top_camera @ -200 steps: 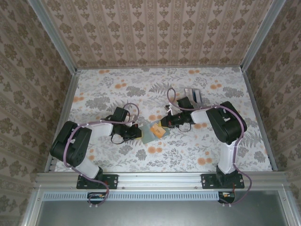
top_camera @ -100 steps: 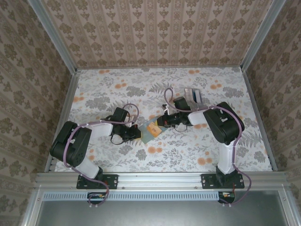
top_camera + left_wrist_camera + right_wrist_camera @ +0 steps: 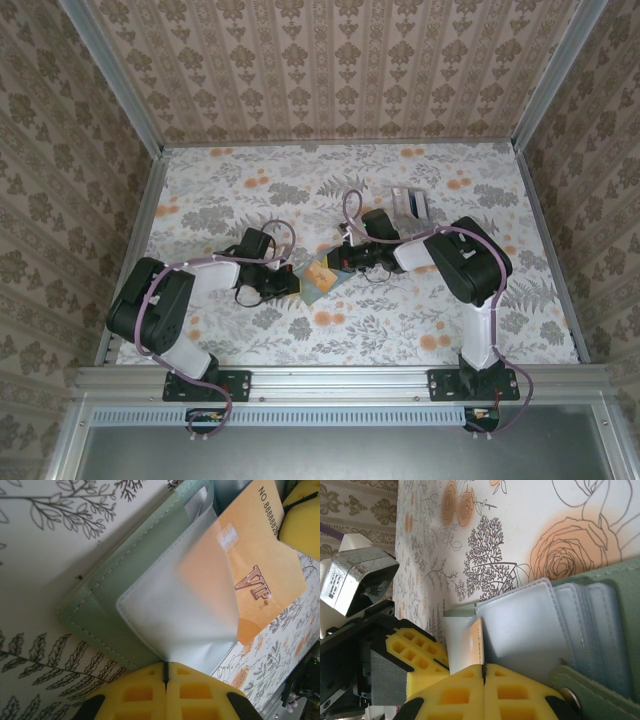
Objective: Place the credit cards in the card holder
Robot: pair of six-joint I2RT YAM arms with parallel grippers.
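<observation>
Seating the orange rectangular VIP card [image 3: 260, 565] in the grey-green bifold card holder [image 3: 112, 597] looks underway: right gripper [image 3: 483, 669] grips it, left gripper [image 3: 165, 672] pinches the pale pocket [image 3: 170, 615]; push deeper next.

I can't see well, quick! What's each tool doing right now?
Left tool: closed, pinching the card holder.
Right tool: closed, holding the orange VIP card.

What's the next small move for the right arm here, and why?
Probably slide the orange card deeper into the clear pocket. The right fingers pinch the card's outer end, and much of it, with the VIP print, sticks out of the pocket, while the left fingers pinch the pocket edge of the card holder, which should steady it.
</observation>
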